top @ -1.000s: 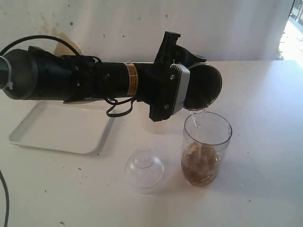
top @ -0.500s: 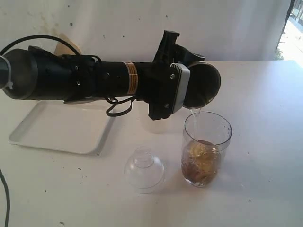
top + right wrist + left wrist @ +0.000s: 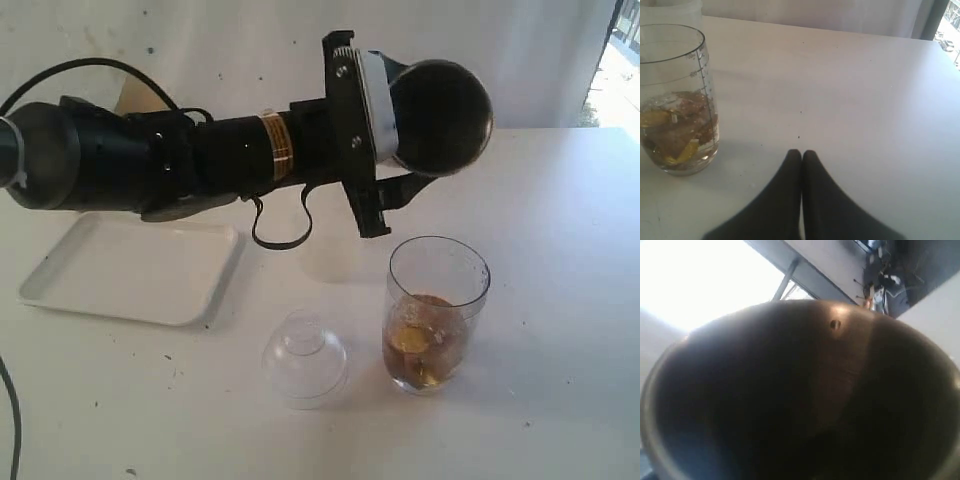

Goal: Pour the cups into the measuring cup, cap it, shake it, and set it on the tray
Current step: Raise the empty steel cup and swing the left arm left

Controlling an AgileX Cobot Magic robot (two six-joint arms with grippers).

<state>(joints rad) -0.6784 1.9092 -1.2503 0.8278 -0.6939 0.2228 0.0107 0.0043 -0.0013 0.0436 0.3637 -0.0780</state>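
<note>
The tray (image 3: 130,270) lay near the table's (image 3: 560,220) left edge. The dome lid (image 3: 305,358) sat toward the front edge, the measuring cup (image 3: 437,290) just beside it on its right, with liquid (image 3: 425,350) in its bottom. A frosted cup (image 3: 328,255) stood behind, between them. The metal cup (image 3: 440,118) hung above the measuring cup.

We are looking at a white table (image 3: 560,300) with tiny dark specks on it. We are seeing a white tray (image 3: 130,265) and a black arm (image 3: 120,160) wearing a yellow-orange band (image 3: 274,146), with a silver-grey plate (image 3: 374,80) near its end. The metal cup (image 3: 440,118) is looking dark brown and shiny. The measuring cup (image 3: 437,270) is showing clear, with thin printed lines up its side and brown water and yellow bits inside. The dome lid (image 3: 305,358) is looking clear, and the right gripper (image 3: 801,154) is looking black.
</note>
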